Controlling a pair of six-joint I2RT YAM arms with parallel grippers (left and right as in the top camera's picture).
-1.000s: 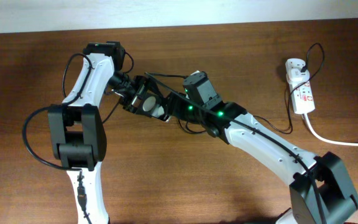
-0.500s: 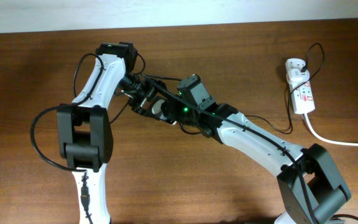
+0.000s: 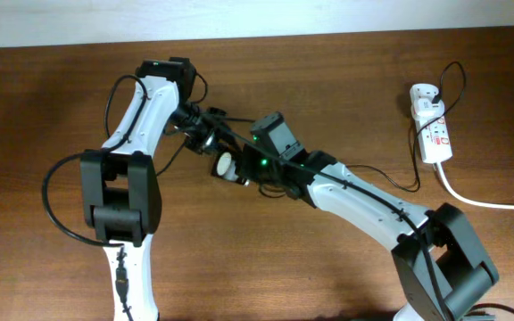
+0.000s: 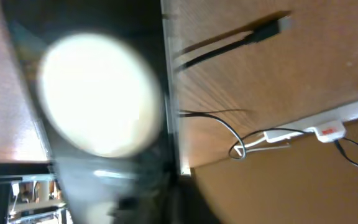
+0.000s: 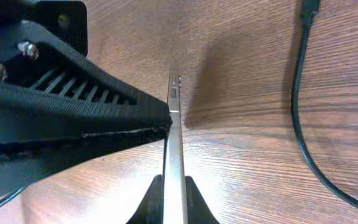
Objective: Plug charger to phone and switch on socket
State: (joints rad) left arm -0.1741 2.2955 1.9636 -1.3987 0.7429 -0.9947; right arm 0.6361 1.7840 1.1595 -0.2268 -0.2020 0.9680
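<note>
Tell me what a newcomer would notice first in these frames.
Both arms meet over the centre-left of the table. There the left gripper and the right gripper crowd the phone, which stands edge-on, apparently pinched by the right one. The charger lies unplugged on the wood beside it, and the socket sits apart at the far right of the overhead view.

Left arm (image 3: pixel 143 102) folded, forearm angled in toward right arm (image 3: pixel 364 201). Right arm stretched long, green lights on wrist. Left pincer (image 3: pixel 207 139) just beside right pincer (image 3: pixel 239 171), up-left of it. Right pincer fingertips (image 5: pixel 156 200) clamped either side of phone (image 5: pixel 174 143), seen edge-on. One left pincer finger (image 5: pixel 73 124) touches its flank; left grip unclear.
</note>
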